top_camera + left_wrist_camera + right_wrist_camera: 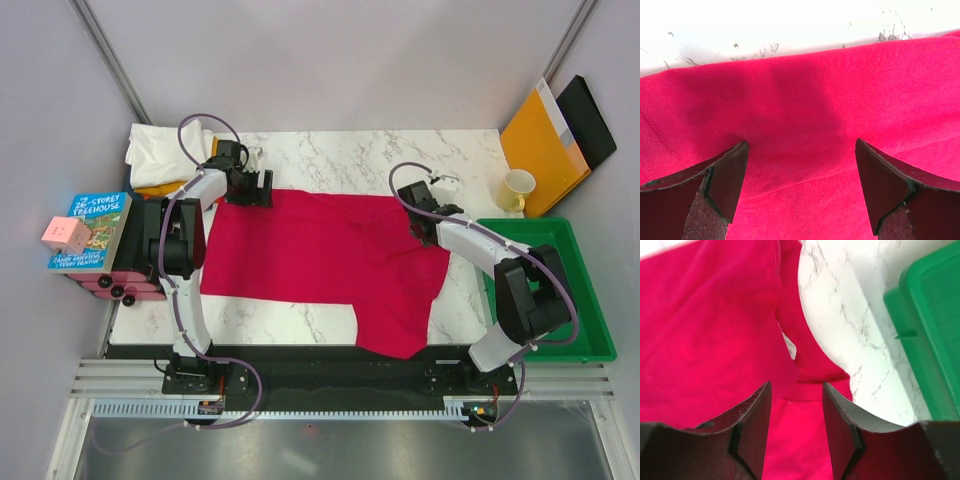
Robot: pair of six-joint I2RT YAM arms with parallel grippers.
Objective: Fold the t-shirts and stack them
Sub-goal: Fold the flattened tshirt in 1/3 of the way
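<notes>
A large crimson red t-shirt point(320, 255) lies spread across the marble table point(340, 155), with one part hanging over the near edge. My left gripper point(250, 188) hovers over its far left corner. It is open wide, and flat red cloth point(805, 90) shows between its fingers point(725, 175). My right gripper point(422, 215) is at the shirt's far right edge, near the collar point(805, 360). Its jaws stand apart with red cloth point(705, 340) lying beneath them. A white t-shirt point(165, 150) sits crumpled on a yellow-orange one point(158, 188) at the back left corner.
A green tray point(545, 290) stands at the right edge and also shows in the right wrist view point(935, 330). A cream mug point(517, 190) and an orange envelope point(540, 145) are at the back right. A book point(90, 230) with a pink cube point(65, 235) lies left of the table.
</notes>
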